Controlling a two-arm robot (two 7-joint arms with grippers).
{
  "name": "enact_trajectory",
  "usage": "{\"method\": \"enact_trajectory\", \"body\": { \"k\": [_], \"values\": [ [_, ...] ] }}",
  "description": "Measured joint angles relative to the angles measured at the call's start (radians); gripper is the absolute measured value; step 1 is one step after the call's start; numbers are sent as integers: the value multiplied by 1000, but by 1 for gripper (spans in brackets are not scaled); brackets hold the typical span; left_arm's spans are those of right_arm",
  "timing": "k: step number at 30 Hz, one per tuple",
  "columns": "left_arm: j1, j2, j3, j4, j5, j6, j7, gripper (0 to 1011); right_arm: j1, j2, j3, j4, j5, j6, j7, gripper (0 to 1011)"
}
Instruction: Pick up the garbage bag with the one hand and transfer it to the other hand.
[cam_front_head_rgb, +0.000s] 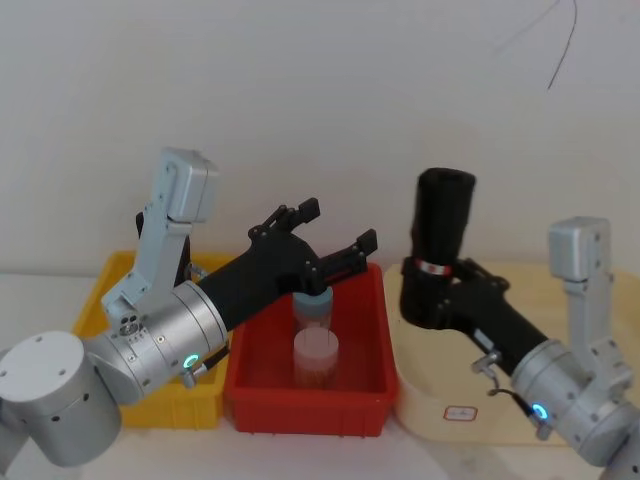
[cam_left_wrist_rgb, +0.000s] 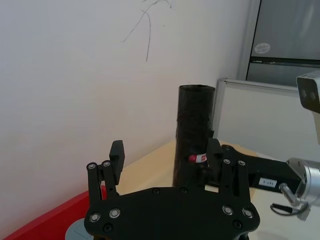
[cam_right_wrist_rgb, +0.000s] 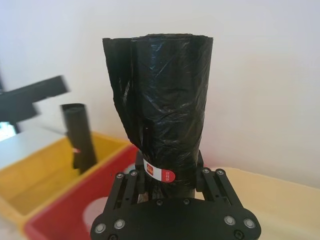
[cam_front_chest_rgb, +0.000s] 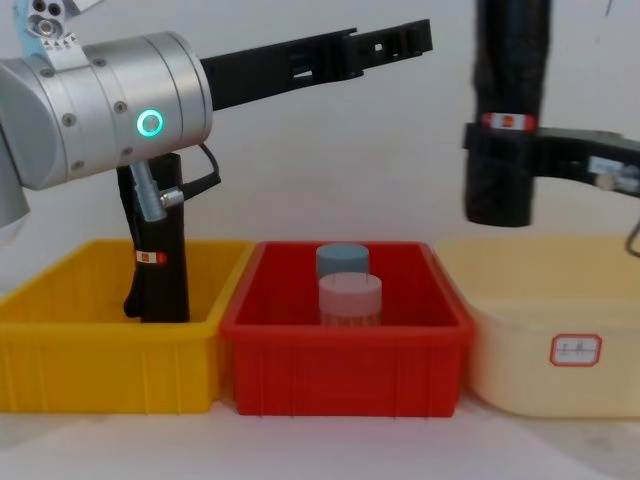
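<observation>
Handover looked done: the right gripper (cam_front_head_rgb: 432, 285), beside the red bin (cam_front_head_rgb: 300, 410), clamped the upright garbage bag (cam_front_head_rgb: 445, 215), while the left gripper (cam_front_head_rgb: 337, 225) gaped empty above that bin.

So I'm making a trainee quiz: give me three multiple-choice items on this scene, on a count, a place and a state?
1. How many jars stand in the red bin? A one; B two; C three.
2. Where does the spare black roll stand? A in the yellow bin; B in the red bin; C on a jar.
3. The right gripper is: A open; B shut on a jar; C shut on the garbage bag roll.
Answers: 1 B, one blue lid and one pink lid show; 2 A, it stands inside the yellow bin; 3 C, it clamps the roll's lower part, while the open left gripper hovers above the red bin.
</observation>
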Motion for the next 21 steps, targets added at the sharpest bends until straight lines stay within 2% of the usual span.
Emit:
{"method": "enact_trajectory", "body": {
  "k": [8, 17, 19, 21],
  "values": [
    [0, 0, 0, 0, 0, 0, 0, 1000, -22, 10, 61, 1, -4, 17, -62, 512],
    [0, 0, 0, 0, 0, 0, 0, 1000, -12, 6, 101, 51, -26, 47, -127, 512],
    [0, 0, 0, 0, 0, 0, 0, 1000, -3, 4, 107, 70, -33, 52, -141, 530],
    [0, 0, 0, 0, 0, 0, 0, 1000, 2, 3, 109, 80, -39, 56, -149, 598]
  ]
}}
